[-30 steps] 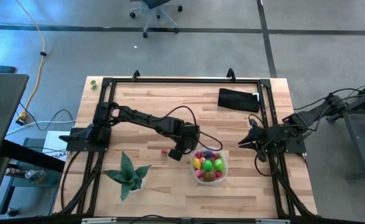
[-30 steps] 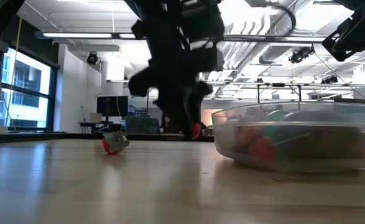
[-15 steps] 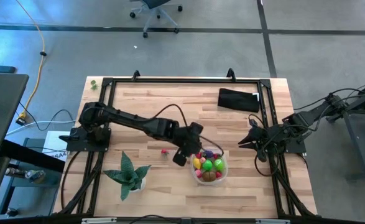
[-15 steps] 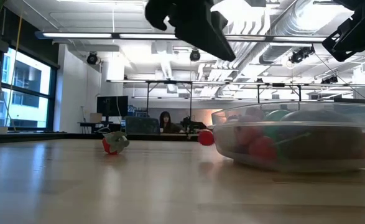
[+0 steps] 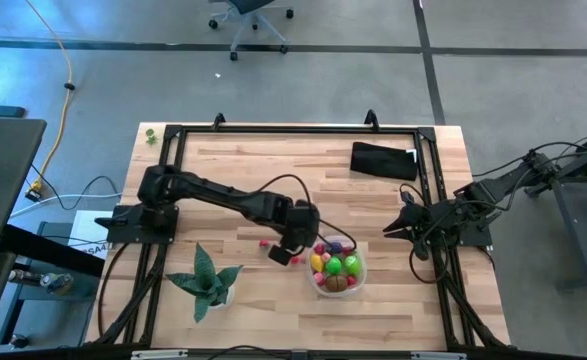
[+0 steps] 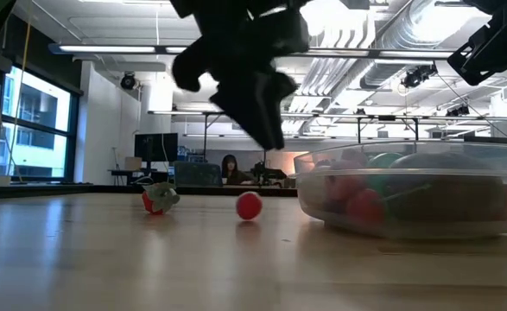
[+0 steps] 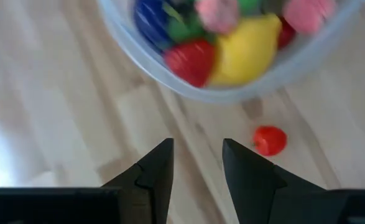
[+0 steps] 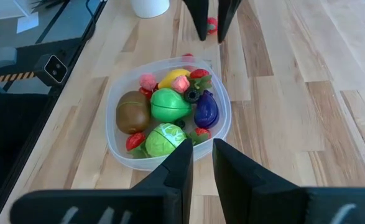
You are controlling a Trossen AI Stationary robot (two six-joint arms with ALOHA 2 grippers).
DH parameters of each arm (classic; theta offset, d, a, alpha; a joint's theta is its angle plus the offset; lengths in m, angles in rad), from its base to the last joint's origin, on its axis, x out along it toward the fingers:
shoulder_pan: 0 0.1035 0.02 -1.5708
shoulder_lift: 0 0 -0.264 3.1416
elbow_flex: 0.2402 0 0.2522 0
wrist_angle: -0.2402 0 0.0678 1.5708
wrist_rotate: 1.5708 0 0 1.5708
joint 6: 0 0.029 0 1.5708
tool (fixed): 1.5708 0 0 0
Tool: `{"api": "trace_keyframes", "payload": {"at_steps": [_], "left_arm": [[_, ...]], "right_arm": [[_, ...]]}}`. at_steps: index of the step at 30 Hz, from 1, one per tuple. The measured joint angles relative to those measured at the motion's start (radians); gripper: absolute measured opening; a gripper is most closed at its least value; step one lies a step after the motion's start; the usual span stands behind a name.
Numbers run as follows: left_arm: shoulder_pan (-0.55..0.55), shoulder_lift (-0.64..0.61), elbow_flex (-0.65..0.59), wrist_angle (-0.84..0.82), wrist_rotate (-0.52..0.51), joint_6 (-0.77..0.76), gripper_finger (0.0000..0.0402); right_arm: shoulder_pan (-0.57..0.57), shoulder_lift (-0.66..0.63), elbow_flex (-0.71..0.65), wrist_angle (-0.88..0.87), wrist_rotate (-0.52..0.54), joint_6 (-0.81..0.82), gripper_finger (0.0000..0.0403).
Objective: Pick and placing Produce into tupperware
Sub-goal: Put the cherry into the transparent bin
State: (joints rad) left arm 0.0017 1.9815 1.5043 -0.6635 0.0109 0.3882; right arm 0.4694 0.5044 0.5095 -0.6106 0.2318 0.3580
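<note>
The clear round tupperware [image 5: 336, 266] stands on the wooden table and holds several toy fruits and vegetables: brown, yellow, green, purple, pink and red; it also shows in the right wrist view [image 8: 168, 109]. My left gripper [image 7: 198, 155] hovers open and empty above the table just left of the tupperware [image 7: 232, 87]. A small red ball [image 7: 270, 140] lies free on the table beside its fingers; the low view shows the ball [image 6: 249, 206] resting on the wood. A small red and green piece [image 6: 158, 199] lies farther left. My right gripper [image 8: 201, 152] waits at the table's right, slightly open.
A green spiky potted plant [image 5: 208, 280] stands near the front left. A black pouch [image 5: 383, 160] lies at the far right. A black frame [image 5: 293, 130] runs round the table. A person shows in the room behind the table [image 6: 230, 166].
My left gripper has risen from the table beside the tupperware, then come lower again a little toward the table's left. The small red ball that was at its fingertips now lies free and has rolled away from the tupperware, toward the near side.
</note>
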Motion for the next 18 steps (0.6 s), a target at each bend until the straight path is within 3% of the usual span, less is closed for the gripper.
{"api": "trace_keyframes", "payload": {"at_steps": [11, 18], "left_arm": [[-0.002, 0.013, 0.0, -0.173, 0.045, -0.139, 0.0127], [-0.038, 0.013, 0.0, -0.17, 0.061, -0.063, 0.0127]], "right_arm": [[0.0, 0.0, 0.0, 0.0, 0.0, 0.0, 0.0051], [0.0, 0.0, 0.0, 0.0, 0.0, 0.0, 0.0051]]}}
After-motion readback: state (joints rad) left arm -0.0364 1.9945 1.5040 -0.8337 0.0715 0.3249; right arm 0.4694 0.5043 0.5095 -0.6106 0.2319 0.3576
